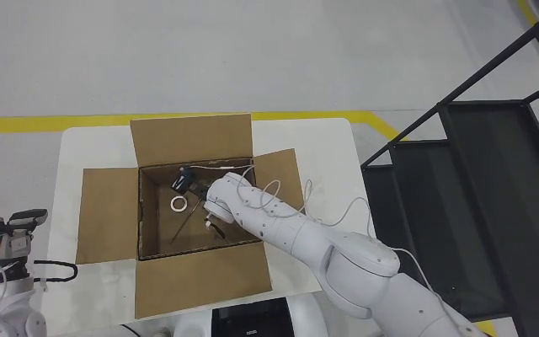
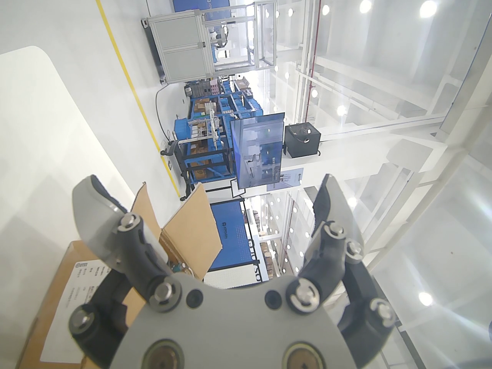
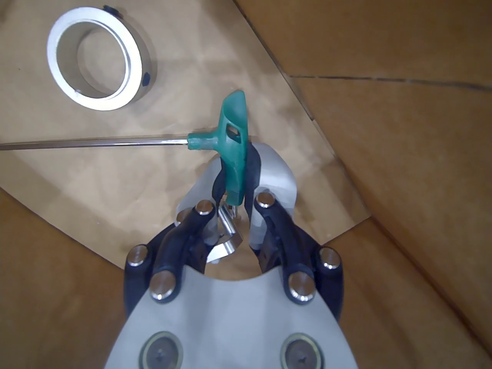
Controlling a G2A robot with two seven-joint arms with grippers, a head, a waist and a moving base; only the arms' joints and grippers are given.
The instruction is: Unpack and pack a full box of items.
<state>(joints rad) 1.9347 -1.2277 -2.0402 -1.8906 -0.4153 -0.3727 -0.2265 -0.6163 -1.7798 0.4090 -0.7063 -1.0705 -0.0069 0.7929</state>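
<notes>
1. Top view.
   - On a white table (image 1: 320, 139): an open cardboard box (image 1: 192, 139), all four flaps spread outward.
   - Down inside the box, near the middle of its floor: the right gripper (image 1: 209, 222).
   - Just beside that gripper, toward the robot's left: a metal ring (image 1: 178, 204), flat on the floor.
   - Past the table's left edge, well apart from the box: the left gripper (image 1: 25, 221).

2. Left wrist view.
   - Left gripper (image 2: 210, 186): fingers spread wide, nothing between them.
   - Close by: the outside of the cardboard box (image 2: 184, 228), with a labelled wall and raised flaps, standing on the table (image 2: 38, 117).

3. Right wrist view.
   - Right gripper (image 3: 234, 172): pinched almost closed on a T-handle key (image 3: 233, 128), gripping one end of its handle.
   - Handle: green plastic with a slot through it, standing out beyond the fingertips.
   - Shaft: thin, dark steel, branching off sideways across the box floor. Resting on the floor or raised: cannot tell.
   - Metal ring (image 3: 100, 58): apart from the shaft, on the far side of it from the gripper.
   - Ring finish: bright silver, thick-walled, with small dark screw heads set in the rim.
   - All around: the brown walls of the cardboard box (image 3: 384, 136).
</notes>
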